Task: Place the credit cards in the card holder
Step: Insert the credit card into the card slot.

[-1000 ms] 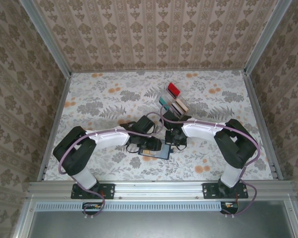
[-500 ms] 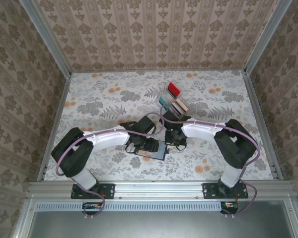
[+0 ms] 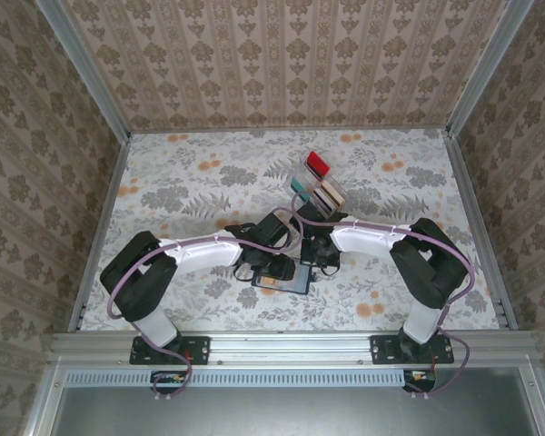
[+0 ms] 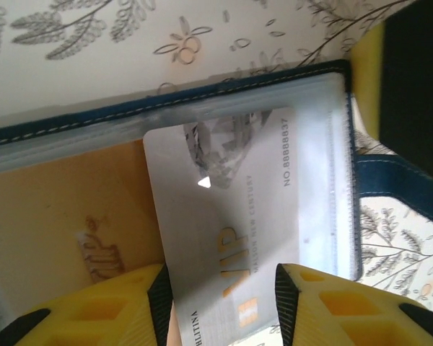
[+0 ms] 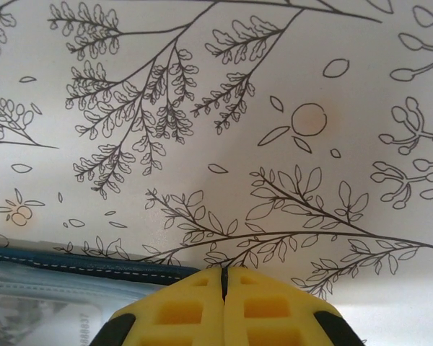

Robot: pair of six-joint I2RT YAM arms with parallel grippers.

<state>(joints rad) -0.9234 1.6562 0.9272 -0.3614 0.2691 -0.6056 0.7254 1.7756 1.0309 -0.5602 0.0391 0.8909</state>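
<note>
The left end effector (image 4: 220, 288) grips the white-grey card (image 4: 231, 180) by its two long edges, at the rear end. The card's front end sits under the clear pocket of the open card holder (image 4: 202, 101), beside an orange card (image 4: 58, 216). The right end effector (image 5: 224, 277) is closed on nothing, just beside the holder's navy rim. The holder lies near the middle of the near edge of the bench (image 5: 202, 86). I judge the card light, stiff and slippery, and the holder soft and easy to push away.

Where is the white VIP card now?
In the left wrist view, the white VIP card sits between the fingers of the left gripper, its far end tucked into the card holder, beside an orange card.
</note>
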